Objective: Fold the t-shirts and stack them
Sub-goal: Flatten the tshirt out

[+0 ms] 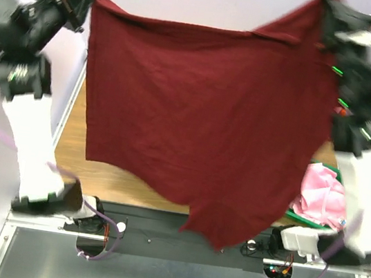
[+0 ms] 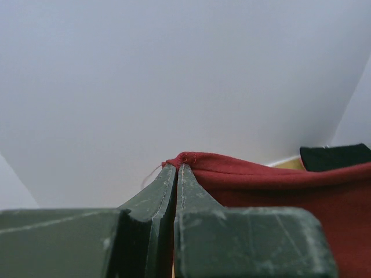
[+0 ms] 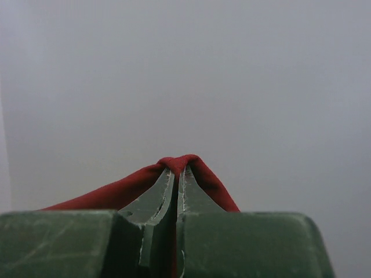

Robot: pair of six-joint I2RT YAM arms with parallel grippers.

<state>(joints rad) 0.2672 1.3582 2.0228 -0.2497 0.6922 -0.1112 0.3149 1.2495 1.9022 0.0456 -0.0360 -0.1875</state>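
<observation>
Background: plain pale wall fills both wrist views. In the top view a wooden table [image 1: 73, 143] lies below the arms, with a metal frame [image 1: 151, 274] at its near edge.
Maroon t-shirt [image 1: 203, 114]: hangs as 1 broad sheet between the 2 grippers. The top edge runs almost level and sits slightly higher at the right end. The sheet hides most of the table in the top view. Its lowest point overlaps the dark bar between the arm bases. Whether any part touches the table cannot be told.
Left gripper [image 1: 85, 4]: upper left of the top view, fingers pressed together on the top left corner of the maroon t-shirt. The left wrist view shows a small bunch of hem pinched at the fingertips, with the cloth falling away to the right.
Right gripper [image 1: 327, 8]: upper right of the top view, clamped on the top right corner of the same shirt. The right wrist view shows the cloth folded over the fingertips and draping down on both sides.
Left arm [image 1: 32, 67]: raised, at the left of the sheet.
Right arm [image 1: 368, 131]: raised, at the right of the sheet.
Pink t-shirt [image 1: 322, 194]: crumpled at the near right of the table, partly hidden by the right edge of the maroon sheet.
Green tray [image 1: 303, 217]: only strips of rim show, above and below the pink t-shirt.
Black patch [image 2: 336, 156]: visible above the maroon edge at the right of the left wrist view. What it is cannot be told.
</observation>
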